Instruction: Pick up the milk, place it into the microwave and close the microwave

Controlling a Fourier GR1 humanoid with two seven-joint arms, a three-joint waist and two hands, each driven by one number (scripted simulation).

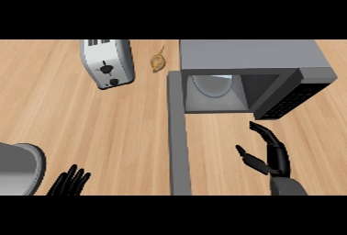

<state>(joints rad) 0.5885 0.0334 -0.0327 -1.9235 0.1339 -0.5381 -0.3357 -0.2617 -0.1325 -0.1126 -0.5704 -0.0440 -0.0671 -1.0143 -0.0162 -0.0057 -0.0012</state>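
Note:
The grey microwave [251,55] stands at the back right with its cavity facing me. Its door [177,147] is swung wide open and runs as a long grey strip toward the lower edge. A pale rounded shape [215,85] shows inside the cavity; I cannot tell whether it is the turntable or the milk. No milk carton shows on the counter. My right hand [270,153] hovers open in front of the cavity, right of the door, holding nothing. At the lower left edge my left hand [69,181] rests open, fingers up.
A silver toaster [107,63] stands at the back left. A small brown item [159,61] lies between the toaster and the microwave. A grey round vessel [19,167] sits at the left edge beside my left hand. Bare wood spans the middle left.

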